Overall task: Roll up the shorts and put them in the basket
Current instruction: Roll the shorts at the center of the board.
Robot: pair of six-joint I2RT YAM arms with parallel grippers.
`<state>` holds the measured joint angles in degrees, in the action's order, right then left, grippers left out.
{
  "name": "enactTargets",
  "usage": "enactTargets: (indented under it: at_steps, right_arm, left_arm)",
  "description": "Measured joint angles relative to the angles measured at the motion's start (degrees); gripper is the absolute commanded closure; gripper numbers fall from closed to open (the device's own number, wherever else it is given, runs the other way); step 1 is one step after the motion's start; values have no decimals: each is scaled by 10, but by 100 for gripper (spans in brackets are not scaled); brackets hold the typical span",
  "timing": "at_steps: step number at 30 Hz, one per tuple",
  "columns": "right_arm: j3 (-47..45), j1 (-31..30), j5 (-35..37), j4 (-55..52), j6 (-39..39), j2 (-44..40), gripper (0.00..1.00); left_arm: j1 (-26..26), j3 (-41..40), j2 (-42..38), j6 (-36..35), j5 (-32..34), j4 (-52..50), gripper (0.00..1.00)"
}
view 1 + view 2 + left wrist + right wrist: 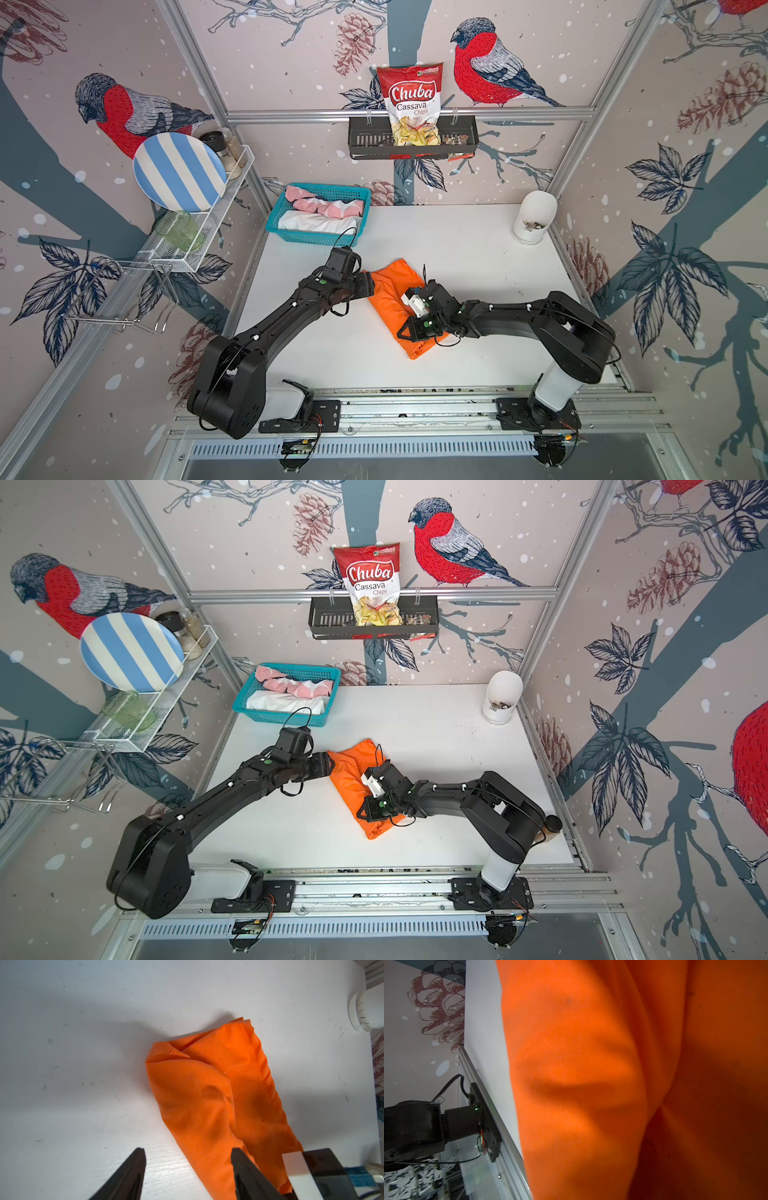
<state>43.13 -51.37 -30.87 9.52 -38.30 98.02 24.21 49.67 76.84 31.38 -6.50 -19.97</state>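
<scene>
Meanwhile, pink shorts and white shorts sit in the far-left basket. The left gripper, jaws apart, hovers above the left edge of the orange shorts mid-table. The right gripper presses in, closure unseen.

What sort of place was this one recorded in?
Most likely a staged robot test booth, not a real home: bird wallpaper on a metal frame, a left arm and a right arm mounted on a rail by a white table, and kitchen props such as a striped plate and a chip bag.
</scene>
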Motion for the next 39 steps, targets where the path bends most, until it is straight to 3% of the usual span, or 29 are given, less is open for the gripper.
enactTargets:
  at_steps: [13,18,24,28,32,39]
  right_arm:
    - [-35,27,-69,69,-39,9,85]
    - [-46,31,-74,80,-41,9,76]
    - [-42,30,-55,46,-39,-3,52]
    - [-8,17,24,-62,-7,-53,36]
    - [57,-19,169,-191,31,-107,26]
    - [216,-147,447,-405,68,-63,17]
  left_arm:
    - [39,0,57,15,-17,29,31]
    - [42,3,102,17,-24,52,32]
    - [42,33,170,8,-23,57,41]
    - [42,37,188,1,-20,60,42]
    - [42,36,196,-1,-21,66,42]
    - [42,40,203,-3,-21,68,42]
